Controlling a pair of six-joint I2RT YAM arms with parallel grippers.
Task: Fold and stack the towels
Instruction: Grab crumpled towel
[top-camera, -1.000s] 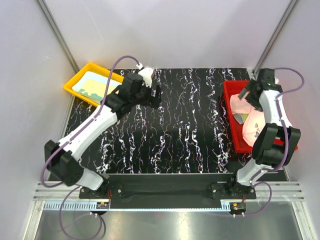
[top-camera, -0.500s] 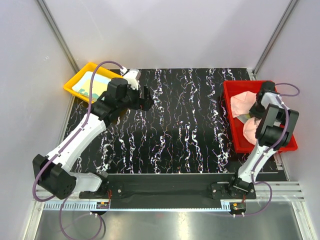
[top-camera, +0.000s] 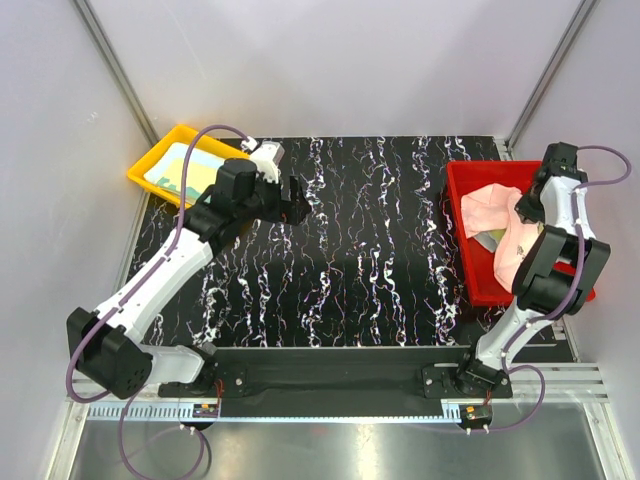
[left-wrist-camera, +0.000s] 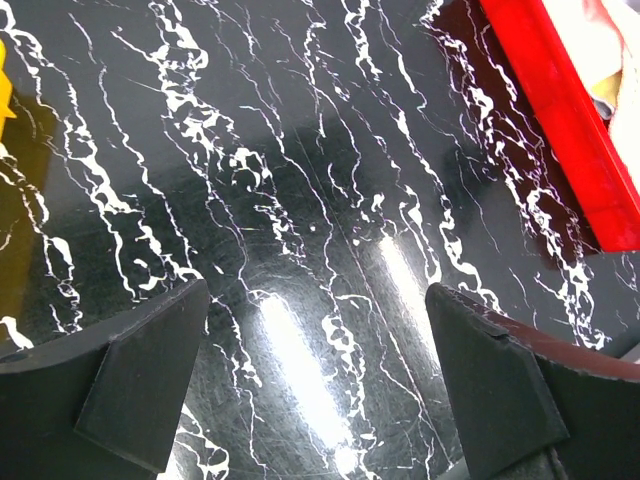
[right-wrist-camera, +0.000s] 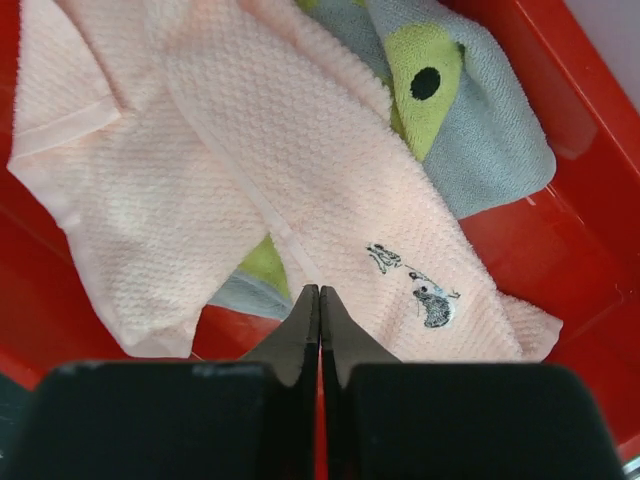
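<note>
- Two towels lie bunched in the red tray (top-camera: 455, 200) at the right side of the table (left-wrist-camera: 300, 150). A pink towel (right-wrist-camera: 300, 180) is on top, and a grey-blue towel (right-wrist-camera: 480, 130) with green patches lies partly under it.
- The right gripper (right-wrist-camera: 320, 292) is clenched tight. Its tips meet above the pink towel near a small embroidered mark, with nothing caught between them.
- The left gripper (left-wrist-camera: 320, 330) hangs over the bare table near the yellow tray (top-camera: 150, 160), jaws spread wide and grasping nothing.
- A pale towel (top-camera: 180, 170) with teal patches lies flat in the yellow tray.
- The step in hand is judged to be fetching the pink towel out of the red tray for folding.
- The next move calls for gripping it and lifting it clear of the tray wall without dragging the grey-blue towel along. It should then be spread mid-table, where the left gripper can take a corner.
</note>
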